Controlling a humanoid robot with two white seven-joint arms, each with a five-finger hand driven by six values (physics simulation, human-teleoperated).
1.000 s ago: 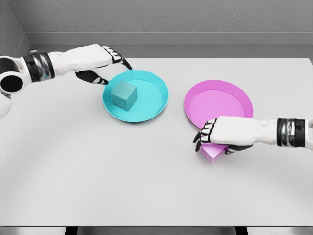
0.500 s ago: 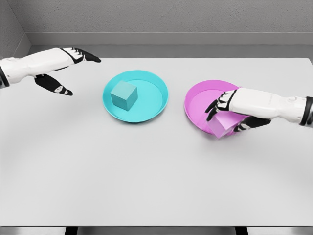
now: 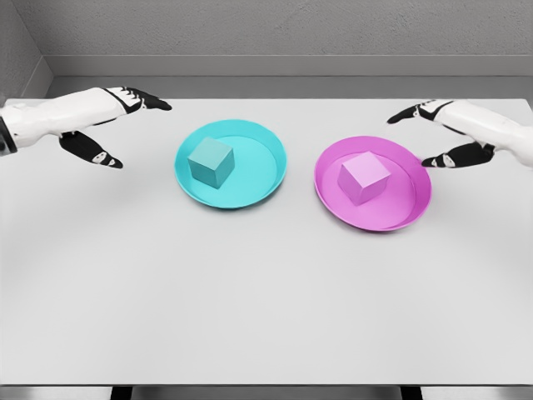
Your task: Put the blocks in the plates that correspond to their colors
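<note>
The teal block [image 3: 210, 161] sits inside the teal plate [image 3: 258, 187], a little toward 9 o'clock of the plate's middle, with 1 corner turned toward the camera. The pink block [image 3: 363, 177] rests in the pink plate [image 3: 408, 208], close to its centre and slightly toward 10 o'clock, flat on the plate's floor and free of any hand. The 2 plates lie side by side on the pale grey worktop [image 3: 250, 300], near each other but apart, the teal one at 9 o'clock of the pink one. Each block matches the colour of the plate that holds it. The right hand [image 3: 454, 133] hovers at about 2 o'clock of the pink plate, just past its rim, with its fingers [image 3: 406, 113] spread and stretched toward 9 o'clock and its thumb hanging lower near the rim; it holds nothing. Its white arm comes in from the right edge of the head view. The left hand [image 3: 104, 125] is at 10 o'clock of the teal plate, well apart from it, its fingers [image 3: 146, 100] held out loosely toward 3 o'clock and its dark-tipped thumb angled down toward 4 o'clock, gripping nothing. Its white arm comes in from the left edge. Beyond the far edge of the worktop, at 12 o'clock, a grey wall [image 3: 283, 29] runs across the view.
</note>
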